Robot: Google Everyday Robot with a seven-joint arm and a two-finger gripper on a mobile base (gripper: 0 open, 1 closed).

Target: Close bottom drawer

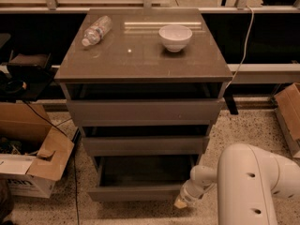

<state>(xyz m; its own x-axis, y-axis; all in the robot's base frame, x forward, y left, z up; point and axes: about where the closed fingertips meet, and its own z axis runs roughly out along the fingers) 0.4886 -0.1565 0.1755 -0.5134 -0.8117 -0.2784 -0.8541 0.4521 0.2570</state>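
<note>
The bottom drawer is the lowest of three grey-brown drawers in the cabinet. It stands pulled out, its shallow box open and empty. My gripper hangs at the end of the white arm, low at the drawer front's right corner, touching or just off it. The middle drawer and the top drawer above are slightly open too.
A white bowl and a lying plastic bottle rest on the cabinet top. An open cardboard box stands on the floor at left, another box at right. A cable hangs at the right.
</note>
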